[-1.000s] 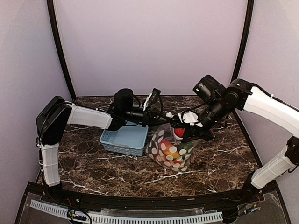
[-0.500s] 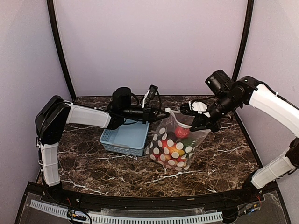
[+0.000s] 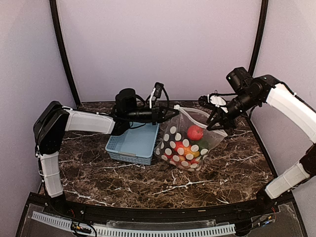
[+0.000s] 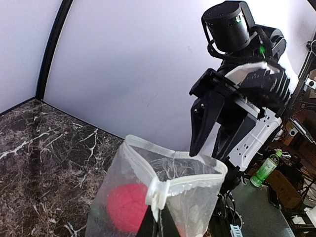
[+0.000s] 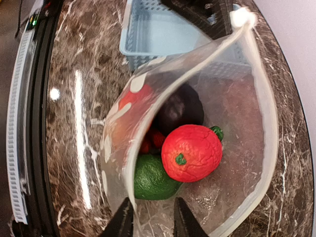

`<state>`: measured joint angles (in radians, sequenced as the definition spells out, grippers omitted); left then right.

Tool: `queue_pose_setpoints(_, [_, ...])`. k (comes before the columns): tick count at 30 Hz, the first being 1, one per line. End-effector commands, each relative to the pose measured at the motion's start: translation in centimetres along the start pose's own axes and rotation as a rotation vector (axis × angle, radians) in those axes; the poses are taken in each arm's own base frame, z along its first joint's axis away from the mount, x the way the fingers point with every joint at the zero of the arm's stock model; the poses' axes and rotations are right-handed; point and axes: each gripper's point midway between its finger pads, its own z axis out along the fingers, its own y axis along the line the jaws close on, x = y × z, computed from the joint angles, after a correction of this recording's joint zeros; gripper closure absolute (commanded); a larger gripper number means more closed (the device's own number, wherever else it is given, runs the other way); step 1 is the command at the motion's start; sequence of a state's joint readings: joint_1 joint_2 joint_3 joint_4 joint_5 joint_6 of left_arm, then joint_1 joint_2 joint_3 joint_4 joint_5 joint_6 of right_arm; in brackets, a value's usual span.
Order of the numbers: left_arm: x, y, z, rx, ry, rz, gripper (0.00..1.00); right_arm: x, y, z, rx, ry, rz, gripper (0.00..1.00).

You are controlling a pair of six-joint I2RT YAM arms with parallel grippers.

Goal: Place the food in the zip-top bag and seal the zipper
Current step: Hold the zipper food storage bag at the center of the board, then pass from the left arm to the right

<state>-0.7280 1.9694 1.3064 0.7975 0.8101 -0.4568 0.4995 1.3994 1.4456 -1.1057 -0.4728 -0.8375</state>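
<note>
The clear white-dotted zip-top bag (image 3: 186,140), holding toy produce (image 5: 191,152), is pinched at one mouth corner by left pincer (image 3: 170,113), with right pincer (image 3: 213,118) open at the rim.

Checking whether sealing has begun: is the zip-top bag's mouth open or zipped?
Open. The zip-top bag gapes between both grippers, its rim a wide loop; the red food shows inside.

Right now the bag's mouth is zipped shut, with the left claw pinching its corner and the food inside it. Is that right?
Not quite. The bag mouth is wide open, not zipped: the right wrist view looks straight down through it at the food inside. The left claw does pinch its corner, as the top view shows.
</note>
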Motion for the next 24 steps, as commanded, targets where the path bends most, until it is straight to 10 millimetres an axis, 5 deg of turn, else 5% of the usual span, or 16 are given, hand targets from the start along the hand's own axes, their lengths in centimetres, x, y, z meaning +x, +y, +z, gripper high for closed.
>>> queue_pose_setpoints(1, [-4.2,-3.6,-0.3,0.009,-0.094,0.092,0.99,-5.7,-0.1,-3.1,-0.066,-0.179,0.057,0.66])
queue_pose_setpoints(5, [-3.2,-4.3,0.4,-0.013,-0.056,0.115,0.99,-9.6,-1.1,-4.1,-0.107,-0.279,0.143,0.62])
queue_pose_setpoints(8, [-2.0,-4.6,0.8,-0.043,-0.015,0.140,0.99,-10.7,-2.3,-2.6,-0.103,-0.279,0.186,0.61])
queue_pose_setpoints(15, [-0.8,-5.5,0.4,-0.077,0.009,0.167,0.99,-11.0,-0.8,1.9,-0.190,-0.234,0.168,0.65])
queue_pose_setpoints(24, [-0.7,-5.7,0.2,-0.090,0.008,0.158,0.99,-11.5,-0.6,2.6,-0.176,-0.230,0.141,0.79])
